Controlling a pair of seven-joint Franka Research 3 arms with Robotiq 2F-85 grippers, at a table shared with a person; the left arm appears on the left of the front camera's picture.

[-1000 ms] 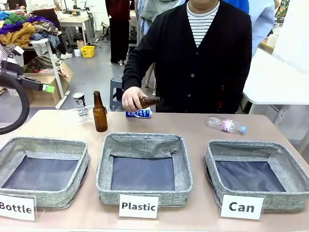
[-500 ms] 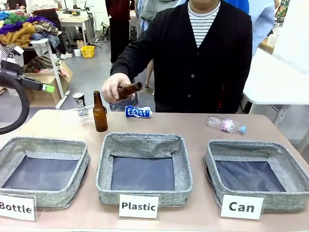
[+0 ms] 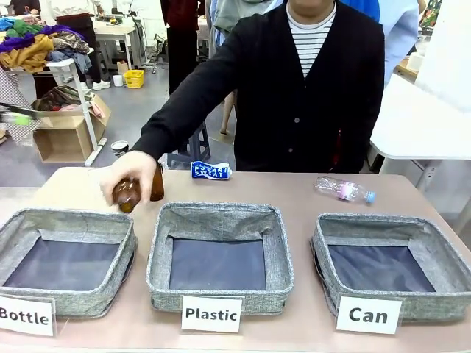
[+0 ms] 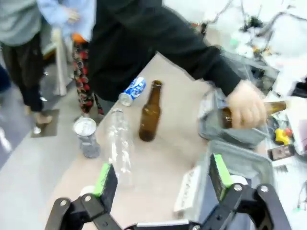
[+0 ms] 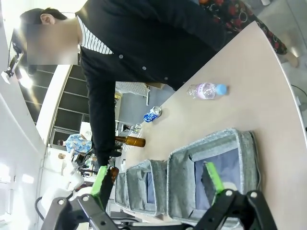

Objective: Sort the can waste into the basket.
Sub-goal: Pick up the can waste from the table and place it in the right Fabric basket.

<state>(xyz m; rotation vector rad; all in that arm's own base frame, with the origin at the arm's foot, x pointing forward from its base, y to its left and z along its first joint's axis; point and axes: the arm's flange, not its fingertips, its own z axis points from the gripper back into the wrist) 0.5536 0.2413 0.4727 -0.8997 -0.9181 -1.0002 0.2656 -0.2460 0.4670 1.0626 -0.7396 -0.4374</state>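
Observation:
The blue and white can (image 3: pixel 211 170) lies on its side at the table's far edge; it also shows in the left wrist view (image 4: pixel 133 90) and the right wrist view (image 5: pixel 153 114). A second can (image 3: pixel 119 147) with a silvery top (image 4: pixel 86 136) stands at the far left corner. The grey basket (image 3: pixel 390 220) with the "Can" card (image 3: pixel 368 315) sits front right and holds nothing; it is the nearest basket (image 5: pixel 211 139) in the right wrist view. My left gripper (image 4: pixel 163 177) hangs open above the table's left end, well short of both cans. My right gripper (image 5: pixel 157 178) is open above the right end.
A person's hand (image 3: pixel 126 173) holds a brown bottle (image 3: pixel 126 195) over the far rim of the "Bottle" basket (image 3: pixel 66 220). Another brown bottle (image 4: pixel 150 117) stands behind it. Clear plastic bottles lie far left (image 4: pixel 120 143) and far right (image 3: pixel 344 190). The "Plastic" basket (image 3: pixel 219 213) sits in the middle.
The person's hand carried the brown bottle from beside the blue can leftward and down to the "Bottle" basket's far rim. My left arm has drawn back toward the picture's left edge.

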